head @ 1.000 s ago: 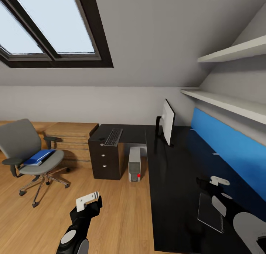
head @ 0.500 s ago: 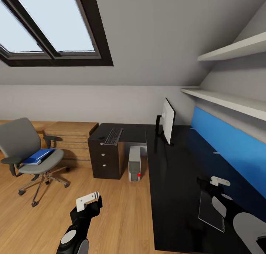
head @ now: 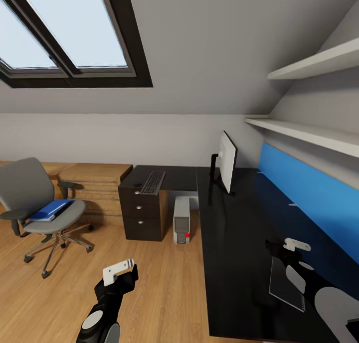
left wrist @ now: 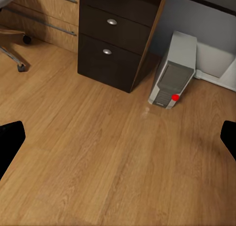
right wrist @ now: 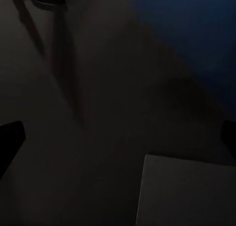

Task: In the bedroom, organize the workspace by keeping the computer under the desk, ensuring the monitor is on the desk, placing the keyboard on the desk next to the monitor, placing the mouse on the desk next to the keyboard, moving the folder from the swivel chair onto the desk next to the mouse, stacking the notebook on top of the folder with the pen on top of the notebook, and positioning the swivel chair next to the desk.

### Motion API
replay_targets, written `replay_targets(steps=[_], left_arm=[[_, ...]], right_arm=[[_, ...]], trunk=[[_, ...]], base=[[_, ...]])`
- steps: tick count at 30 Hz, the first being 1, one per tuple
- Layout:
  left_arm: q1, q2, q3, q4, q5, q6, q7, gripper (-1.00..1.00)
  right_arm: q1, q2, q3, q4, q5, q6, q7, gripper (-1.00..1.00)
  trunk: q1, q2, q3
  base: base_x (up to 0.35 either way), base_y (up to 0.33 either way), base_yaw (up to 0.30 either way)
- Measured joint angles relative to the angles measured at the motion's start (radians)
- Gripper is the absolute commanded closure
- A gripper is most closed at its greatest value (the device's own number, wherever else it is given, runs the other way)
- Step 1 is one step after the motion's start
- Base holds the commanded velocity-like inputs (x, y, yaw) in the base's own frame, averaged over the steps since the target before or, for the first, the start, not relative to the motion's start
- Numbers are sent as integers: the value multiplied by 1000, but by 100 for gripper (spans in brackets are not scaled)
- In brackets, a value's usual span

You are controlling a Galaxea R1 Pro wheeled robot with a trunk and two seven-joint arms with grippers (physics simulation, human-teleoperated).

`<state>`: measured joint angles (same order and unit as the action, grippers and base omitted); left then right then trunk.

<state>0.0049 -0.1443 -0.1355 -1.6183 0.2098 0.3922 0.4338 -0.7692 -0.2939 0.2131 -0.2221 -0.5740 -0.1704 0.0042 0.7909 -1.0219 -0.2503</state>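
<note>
The whole head view has slid a little since a second ago, the chair point(head: 42, 211) and skylight drifting leftward and up together, so the camera has moved, not the furniture. The one real change is by the right gripper point(head: 289, 247): the notebook point(head: 288, 278), lying flat on the bench point(head: 234, 243) just under and behind the right fingers, now sits a shade higher against them.

Both pairs of fingers are spread and hold nothing; the left gripper point(head: 119, 272) hangs over bare floor point(left wrist: 98, 152), with the computer point(left wrist: 172, 73) ahead of it under the bench. The blue folder point(head: 50, 210) lies on the chair seat, well beyond the left fingers. The keyboard point(head: 153, 182) and monitor point(head: 227, 164) are on the bench already. The folder looks like the next errand, since the notebook must go on top of it.
</note>
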Motion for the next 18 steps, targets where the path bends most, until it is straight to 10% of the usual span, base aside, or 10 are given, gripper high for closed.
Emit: replay_targets(steps=[11,18], left_arm=[[0,1,1,0,0,0,0,-100],[0,3,0,1,-1,-1,0,-100]], right_arm=[[-10,-3,-3,-24,1,17,-20,-100],[-83,-4,-4,-83,54,183,-128,-100]], trunk=[[8,-14,-6],[8,-14,-6]], base=[[0,0,0],[0,0,0]])
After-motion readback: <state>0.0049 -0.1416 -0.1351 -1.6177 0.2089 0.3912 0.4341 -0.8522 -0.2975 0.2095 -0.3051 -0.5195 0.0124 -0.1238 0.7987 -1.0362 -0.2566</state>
